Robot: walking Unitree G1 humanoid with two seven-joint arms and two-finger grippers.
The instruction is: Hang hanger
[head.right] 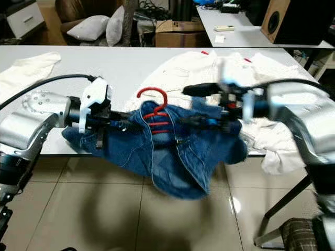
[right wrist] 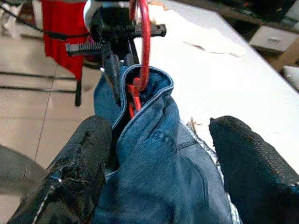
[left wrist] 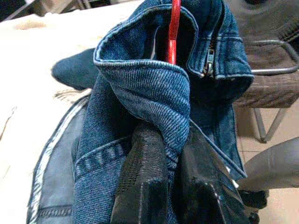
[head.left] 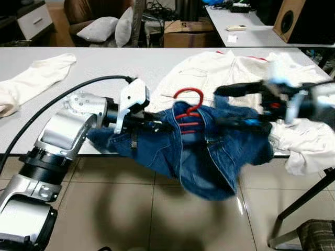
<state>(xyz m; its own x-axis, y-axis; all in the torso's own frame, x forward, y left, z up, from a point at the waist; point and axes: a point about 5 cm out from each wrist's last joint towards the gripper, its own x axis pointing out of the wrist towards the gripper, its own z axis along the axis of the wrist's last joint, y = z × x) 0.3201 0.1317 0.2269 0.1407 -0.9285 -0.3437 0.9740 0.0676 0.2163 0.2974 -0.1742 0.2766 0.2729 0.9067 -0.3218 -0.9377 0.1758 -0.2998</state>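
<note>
A denim jacket hangs in the air just off the near edge of the white table [head.left: 104, 65], threaded on a red hanger [head.left: 188, 110] whose hook rises above the collar, toward the table; the hanger is thus carried, not yet hung, and no rail or rod can be made out near it. The left gripper [left wrist: 173, 158] sits on the left side of the hanger, its fingers clenched on a fold of the jacket by its collar, as the left wrist view shows with denim pinched between the two black pads; this grip likely keeps the cloth from sliding off the hanger's arm. The right gripper [right wrist: 159, 163], blurred in the head views, reaches in from the right side of the hanger; in the right wrist view its fingers [right wrist: 79, 154] stand wide apart, released, with the denim lying between them and not pinched; judged so, it is placed either to steady the garment or to take a fresh hold. Beyond the hanger, on the table, lies a pile of white clothing [head.left: 220, 70], one piece drooping over the edge to the hanger's right; a further pale garment [head.left: 36, 76] lies well to its left. The weight appears borne by the left side alone, so the jacket sags below the hanger, toward the tiled floor [head.left: 131, 209].
</note>
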